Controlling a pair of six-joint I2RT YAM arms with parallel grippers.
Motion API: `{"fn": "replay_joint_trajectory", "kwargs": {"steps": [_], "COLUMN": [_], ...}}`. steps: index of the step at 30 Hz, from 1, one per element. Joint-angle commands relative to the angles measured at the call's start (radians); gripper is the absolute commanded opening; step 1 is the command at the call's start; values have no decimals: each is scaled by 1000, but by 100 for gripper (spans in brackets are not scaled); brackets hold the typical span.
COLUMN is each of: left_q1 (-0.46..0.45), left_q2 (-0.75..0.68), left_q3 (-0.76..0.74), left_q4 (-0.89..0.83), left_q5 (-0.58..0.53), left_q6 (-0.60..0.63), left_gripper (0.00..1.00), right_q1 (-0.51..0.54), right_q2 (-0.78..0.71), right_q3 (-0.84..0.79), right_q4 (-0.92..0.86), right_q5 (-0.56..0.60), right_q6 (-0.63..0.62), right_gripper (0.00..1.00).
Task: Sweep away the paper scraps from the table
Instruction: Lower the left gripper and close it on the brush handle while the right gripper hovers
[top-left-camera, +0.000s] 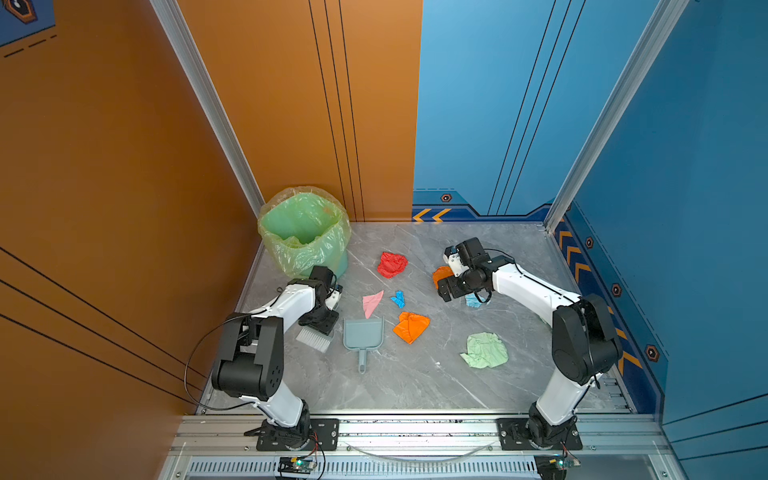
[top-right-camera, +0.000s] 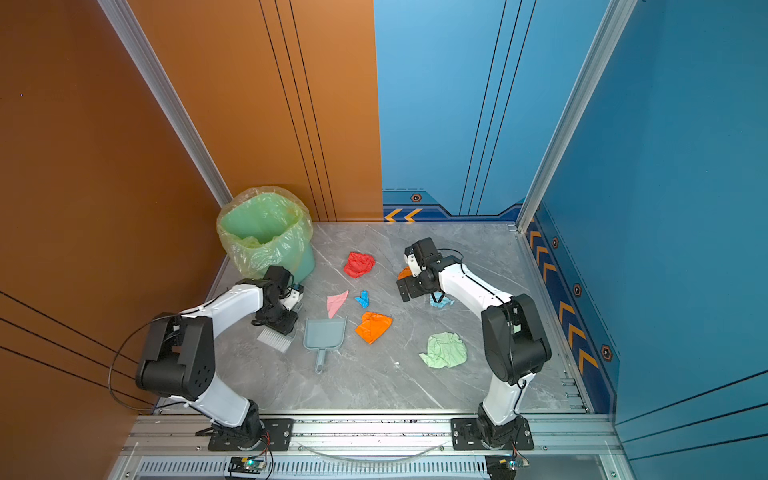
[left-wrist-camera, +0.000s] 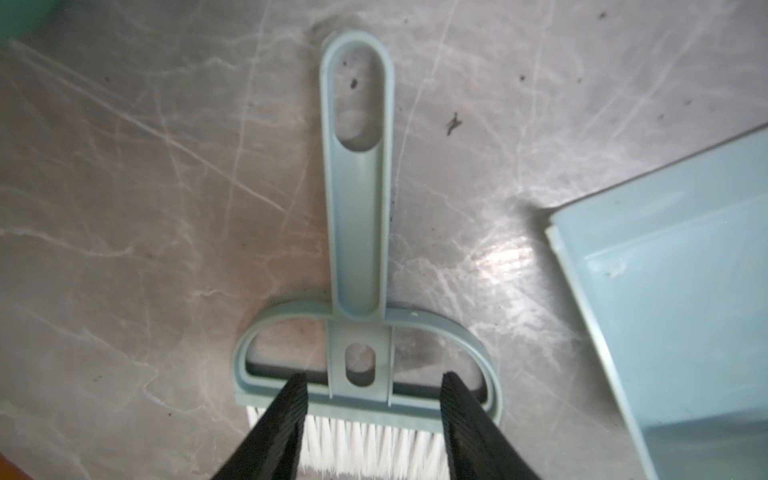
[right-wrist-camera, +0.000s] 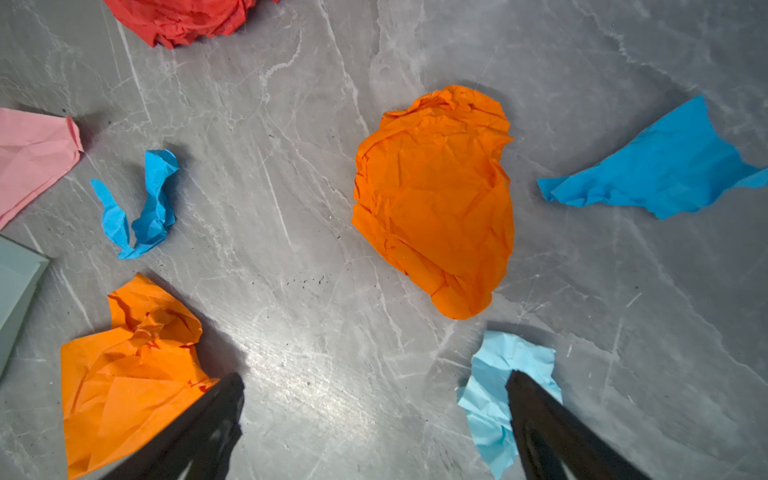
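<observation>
Several paper scraps (top-left-camera: 411, 327) lay scattered on the tabletop (top-left-camera: 399, 386), all outside the bag-lined bin (top-left-camera: 332, 249) and the dustpan (top-left-camera: 363, 334); left gripper (left-wrist-camera: 374, 376) stood half-spread astride the brush head (left-wrist-camera: 361, 332), right gripper (right-wrist-camera: 374, 374) spread wide above the tabletop between an orange scrap (right-wrist-camera: 124, 374) and a pale-blue scrap (right-wrist-camera: 486, 395).

Grey white-veined marble table (top-left-camera: 415, 386), red, orange, blue, pink, green paper scraps (top-left-camera: 392, 264), blue-grey dustpan (top-left-camera: 363, 334)
</observation>
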Motion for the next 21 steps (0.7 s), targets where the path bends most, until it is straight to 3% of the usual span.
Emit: {"fn": "replay_joint_trajectory", "kwargs": {"steps": [1,21], "left_q1": [9,24], "left_q2": [12,84], "left_q3": [2,1], "left_q4": [-4,-15], "left_q5": [28,59], "left_q6": [-9,-11], "left_gripper": [54,54], "right_q1": [5,11], "right_q2": [16,45], "right_q3": [30,65], "right_q4": [-38,-57], "right_q5": [-6,-3], "right_q6": [-17,-20], "right_gripper": [100,100]}}
